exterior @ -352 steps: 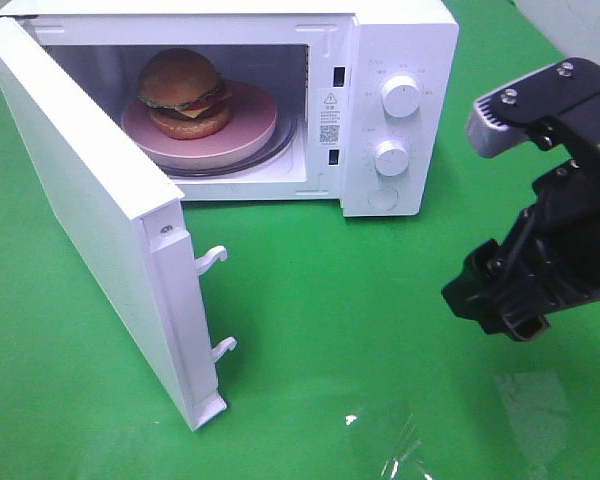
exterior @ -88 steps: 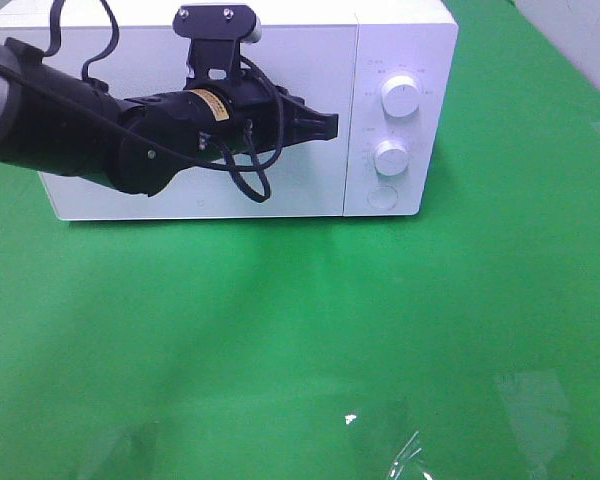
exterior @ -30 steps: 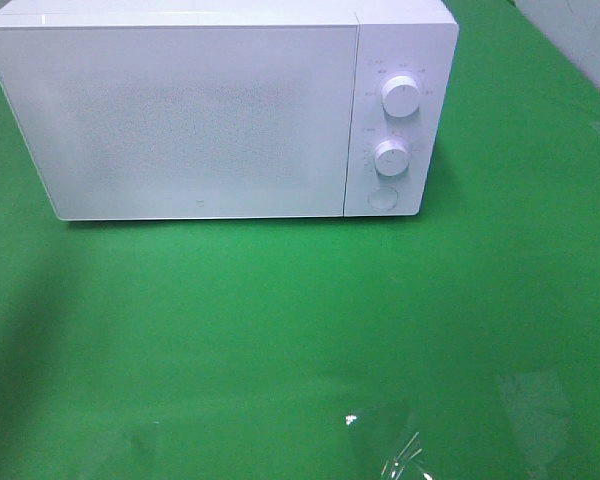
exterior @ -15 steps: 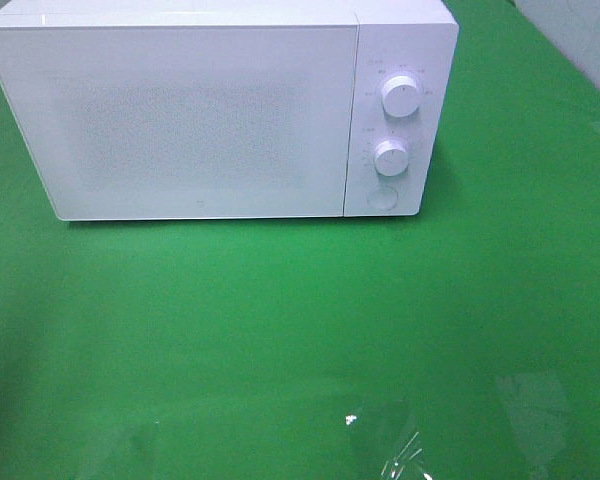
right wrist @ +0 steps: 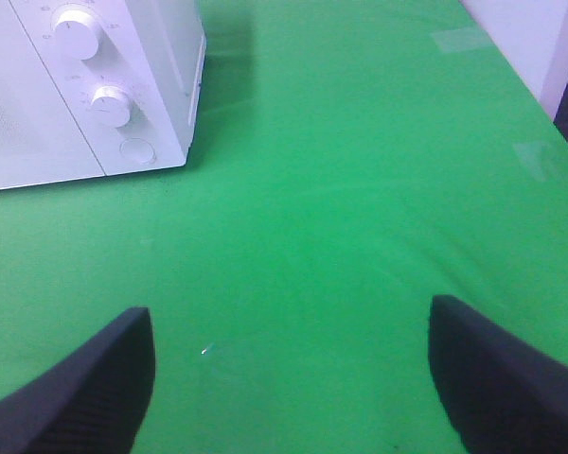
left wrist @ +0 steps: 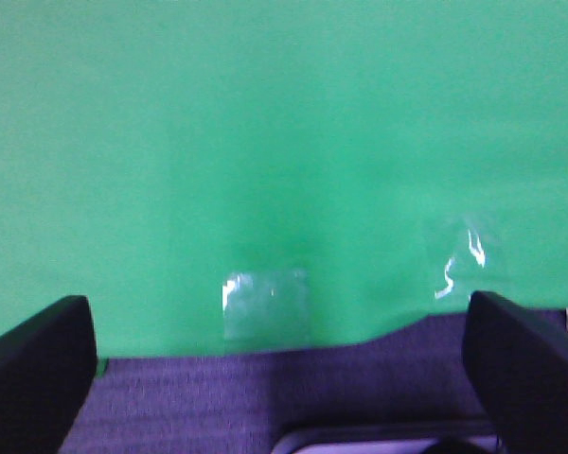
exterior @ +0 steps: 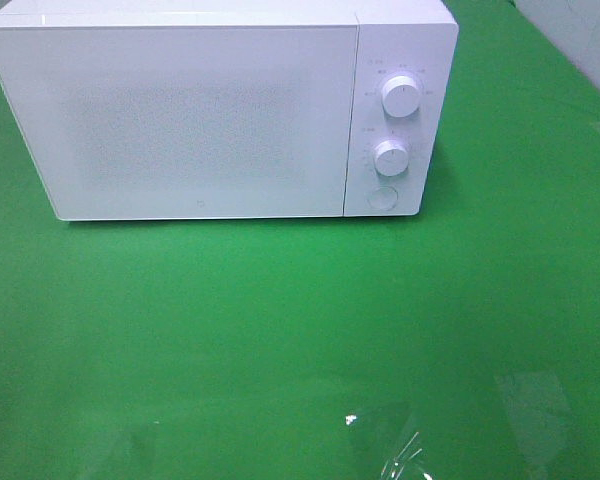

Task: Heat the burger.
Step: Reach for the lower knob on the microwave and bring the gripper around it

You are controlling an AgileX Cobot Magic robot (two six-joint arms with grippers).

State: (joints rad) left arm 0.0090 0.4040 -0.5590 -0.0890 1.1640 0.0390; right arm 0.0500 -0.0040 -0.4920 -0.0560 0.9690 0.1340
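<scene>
The burger is hidden behind the closed door of the white microwave (exterior: pixel 190 120), which stands at the back of the green table. Its two dials (exterior: pixel 400 98) and round button (exterior: pixel 382 199) sit on the right panel; the right wrist view shows the same panel (right wrist: pixel 114 104). Neither arm appears in the exterior high view. My left gripper (left wrist: pixel 275 378) is open over the green cloth near the table's edge, nothing between its fingers. My right gripper (right wrist: pixel 293 378) is open above bare cloth, well to the right of the microwave.
Clear tape patches (exterior: pixel 400 450) shine on the green cloth near the front edge; the left wrist view shows tape patches (left wrist: pixel 265 303) too. Past the cloth's edge lies dark carpet (left wrist: pixel 265 397). A white wall (right wrist: pixel 530 38) borders the table on the right.
Nothing differs over the last second. Earlier the microwave door stood open with the burger on a pink plate inside; then the left arm was at the closed door and left the view.
</scene>
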